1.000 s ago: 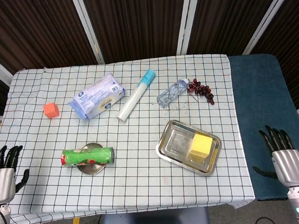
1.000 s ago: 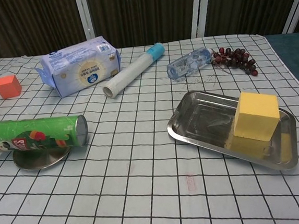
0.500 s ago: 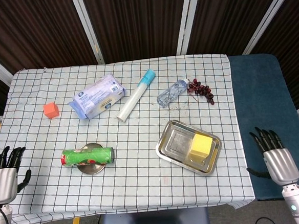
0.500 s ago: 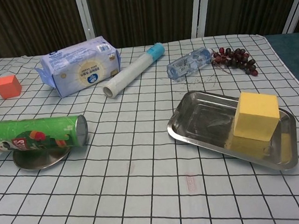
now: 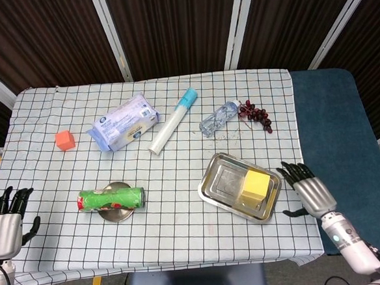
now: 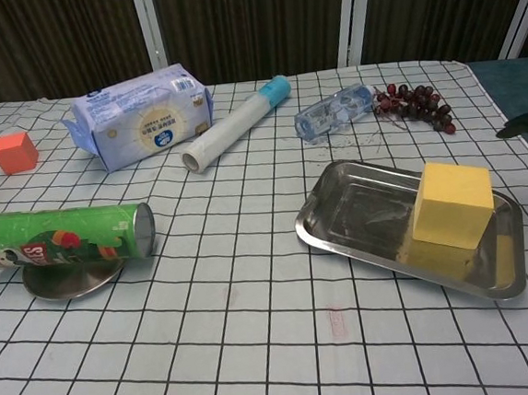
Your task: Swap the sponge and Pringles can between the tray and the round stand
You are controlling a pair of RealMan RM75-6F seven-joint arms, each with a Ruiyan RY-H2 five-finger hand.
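A yellow sponge [image 5: 255, 185] [image 6: 452, 203] lies in the right end of the steel tray [image 5: 223, 181] [image 6: 363, 215]. A green Pringles can [image 5: 111, 199] [image 6: 62, 236] lies on its side across the round metal stand [image 5: 116, 211] [image 6: 66, 279]. My right hand [image 5: 308, 191] is open, fingers spread, just right of the tray over the table's right edge; only a dark fingertip [image 6: 519, 125] shows in the chest view. My left hand [image 5: 5, 222] hangs open over the table's front left corner, well left of the can.
Along the back of the checked cloth lie an orange cube [image 5: 64, 139], a blue wipes pack [image 5: 123, 122], a white roll with a teal cap [image 5: 173, 121], a plastic bottle [image 5: 219, 118] and dark grapes [image 5: 255, 114]. A blue surface [image 5: 339, 132] adjoins the table on the right.
My right hand has moved down and left from beyond the table's right edge to just beside the tray. The left hand has barely shifted. The objects have stayed put.
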